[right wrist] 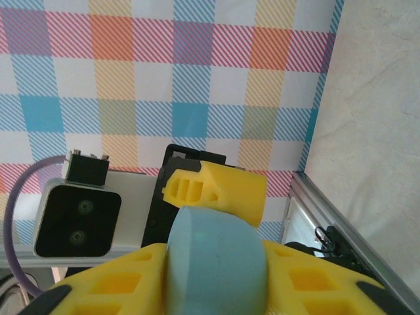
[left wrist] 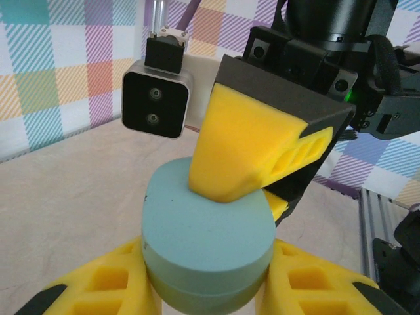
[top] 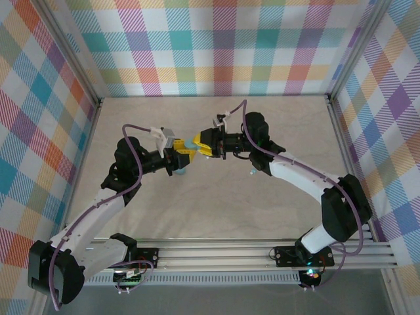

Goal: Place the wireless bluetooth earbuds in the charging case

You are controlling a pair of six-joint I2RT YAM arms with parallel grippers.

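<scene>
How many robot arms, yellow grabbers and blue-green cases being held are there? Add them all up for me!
Robot arms: 2, the left arm and the right arm
Yellow grabbers: 2, the left gripper and the right gripper
Blue-green cases being held: 1, the case, with both grabbers closed on it
Total: 5

My left arm (top: 92, 220) and right arm (top: 305, 176): white links, black joints, looping purple cables (top: 244, 111). The left end effector (top: 182, 159) and right end effector (top: 200, 146) have chunky yellow fingers (left wrist: 243, 144).
</scene>
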